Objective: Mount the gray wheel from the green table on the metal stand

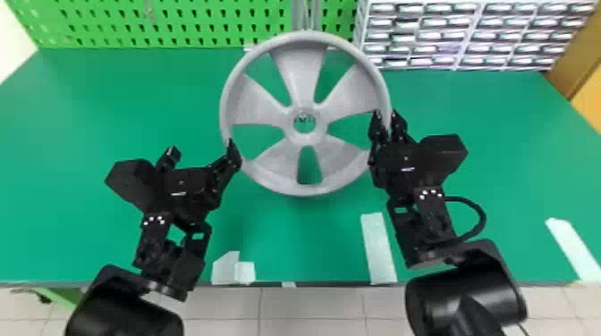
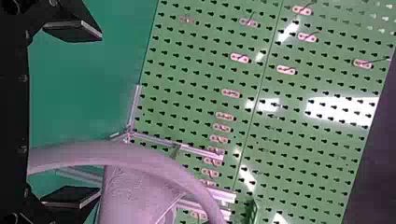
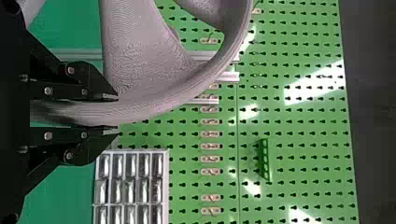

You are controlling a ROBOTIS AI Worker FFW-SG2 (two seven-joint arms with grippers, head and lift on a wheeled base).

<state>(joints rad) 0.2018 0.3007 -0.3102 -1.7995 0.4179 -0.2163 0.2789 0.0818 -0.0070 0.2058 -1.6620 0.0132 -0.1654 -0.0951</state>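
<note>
Black robot arms, the left (image 1: pixel 129 312) and the right (image 1: pixel 465 299), are reaching in over the edge of the green table (image 1: pixel 89 178), flanking the gray wheel (image 1: pixel 304 80); the wheel is facing the head camera, its rim apparently hanging above the tabletop and its upper part overlapping the metal stand (image 1: pixel 306 15) behind. The right gripper (image 1: pixel 386 112) is pinching the rim between its two fingers, one inside and one outside, probably bearing the load and fixing the wheel's angle; the left gripper (image 1: pixel 202 145) is standing spread on the opposite side, with the rim passing between its fingers unclamped, likely guiding or readying a second hold. Such opposed placement is probably meant to keep the hub (image 1: pixel 304 121) level with its seat; the wheel is hiding that meeting point, so whether it is engaging cannot be told. Mounting is seemingly nearing its final alignment; a one-sided grip is risking a twist, and the next move is calling for squaring the hub before pressing.
</note>
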